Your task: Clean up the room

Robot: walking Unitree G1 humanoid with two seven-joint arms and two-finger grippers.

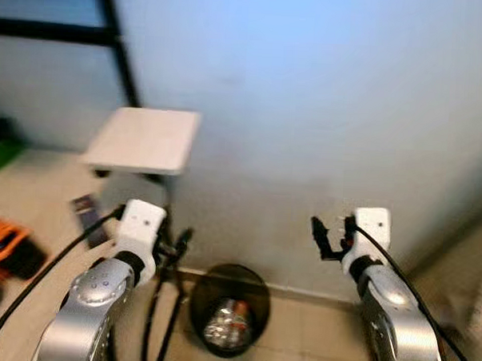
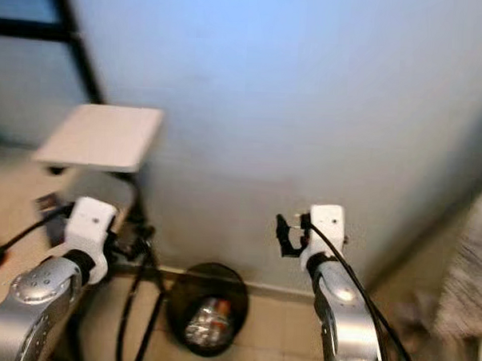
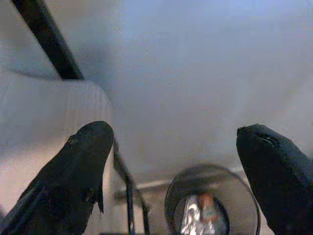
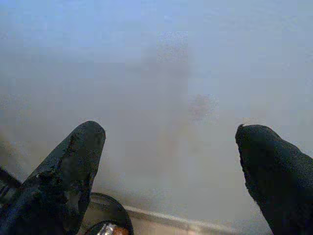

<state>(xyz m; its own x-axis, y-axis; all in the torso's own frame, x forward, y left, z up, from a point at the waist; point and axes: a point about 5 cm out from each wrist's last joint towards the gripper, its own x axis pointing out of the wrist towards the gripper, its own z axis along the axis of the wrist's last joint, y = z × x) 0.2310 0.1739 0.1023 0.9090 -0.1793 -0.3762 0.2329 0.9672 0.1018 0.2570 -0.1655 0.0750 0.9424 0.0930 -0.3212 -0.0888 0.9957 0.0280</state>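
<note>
A round black waste bin (image 1: 228, 308) stands on the tiled floor against the pale wall, between my two arms. Crumpled shiny rubbish (image 1: 223, 322) lies inside it, also seen in the left wrist view as rubbish (image 3: 199, 218) in the bin (image 3: 213, 177). My left gripper (image 1: 174, 245) is raised to the left of the bin, above floor level, open and holding nothing. My right gripper (image 1: 331, 232) is raised to the right of the bin, facing the wall, open and holding nothing. The bin's rim (image 4: 111, 204) shows below the right gripper's fingers.
A small white side table (image 1: 143, 139) on a black stand sits at the left by the wall. A black frame (image 1: 111, 39) runs up behind it. An orange and black object (image 1: 6, 246) lies on a pale table top at far left. The pale wall (image 1: 324, 112) is close ahead.
</note>
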